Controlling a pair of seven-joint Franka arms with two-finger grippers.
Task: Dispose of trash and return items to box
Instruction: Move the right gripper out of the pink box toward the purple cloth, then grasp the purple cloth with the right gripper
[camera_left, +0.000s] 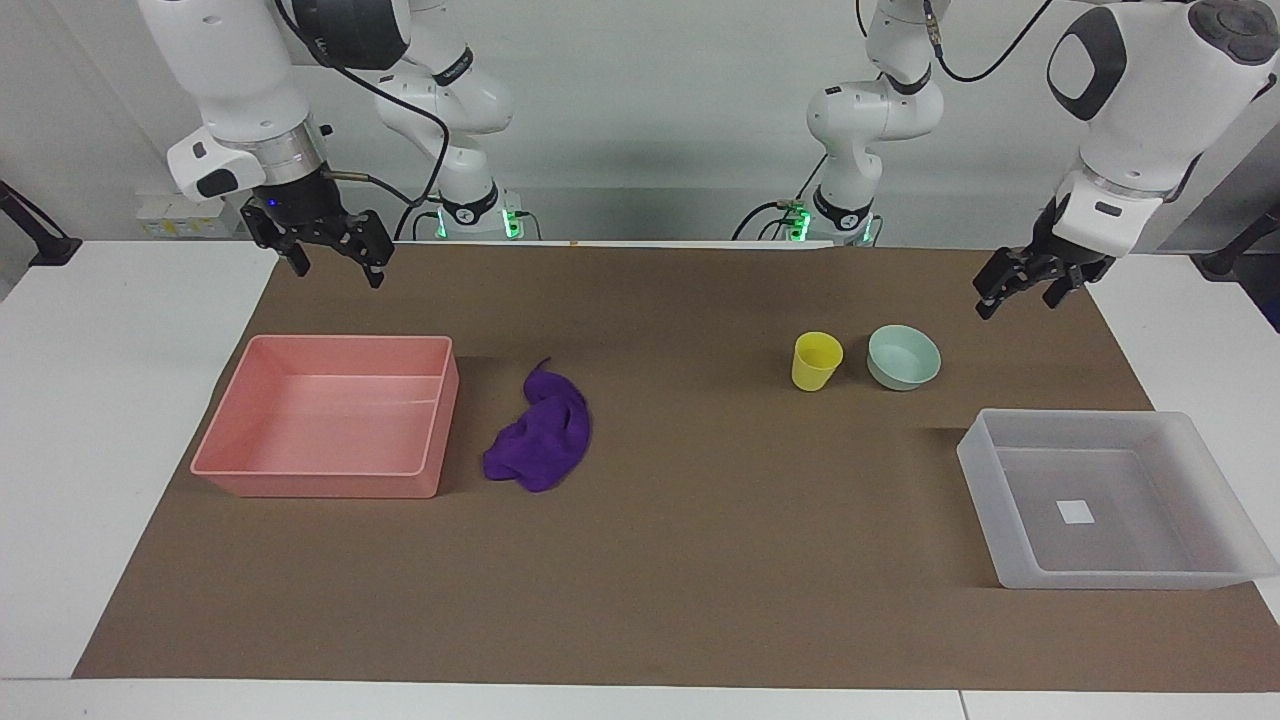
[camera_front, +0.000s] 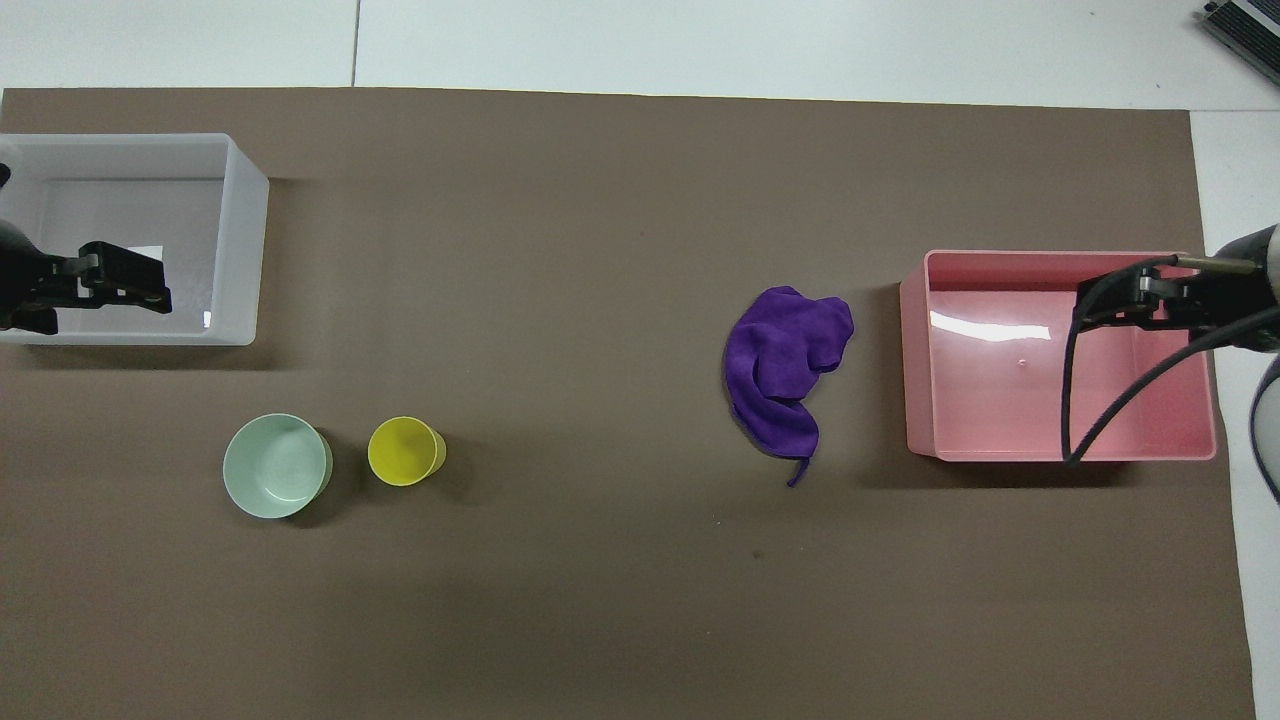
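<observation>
A white bench carries a large brown mat that covers most of its top, leaving white strips bare along the edges. An opaque pink rectangular bin stands open on the mat toward the right arm's end of the bench, its inside bare. Near one corner lies a small dark grey object, only partly in view.
</observation>
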